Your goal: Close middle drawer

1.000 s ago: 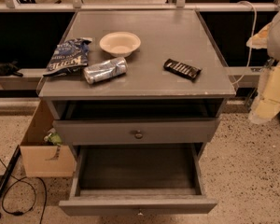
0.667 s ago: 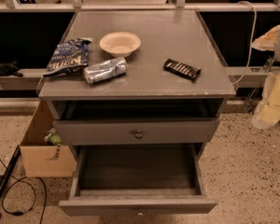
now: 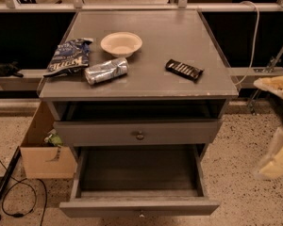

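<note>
The middle drawer [image 3: 139,207] is the low-fronted grey drawer with a small round knob at the bottom of the view. It is pulled far out and its long dark box [image 3: 138,169] shows empty. Above it sits the taller-fronted grey drawer [image 3: 104,133] with a bigger knob, slightly out. My gripper [image 3: 276,158] is a pale blurred shape at the right edge, to the right of the cabinet at about drawer height, apart from both drawers.
On the grey cabinet top [image 3: 179,36] lie a chip bag [image 3: 66,56], a crushed can [image 3: 106,71], a paper bowl [image 3: 121,44] and a dark snack bar [image 3: 184,69]. A cardboard box [image 3: 42,149] stands on the floor to the left, with cables [image 3: 19,197] beside it.
The pale arm shape at the right edge has moved down and slightly right, from tabletop height to drawer height. The drawers and the things on top have not moved.
</note>
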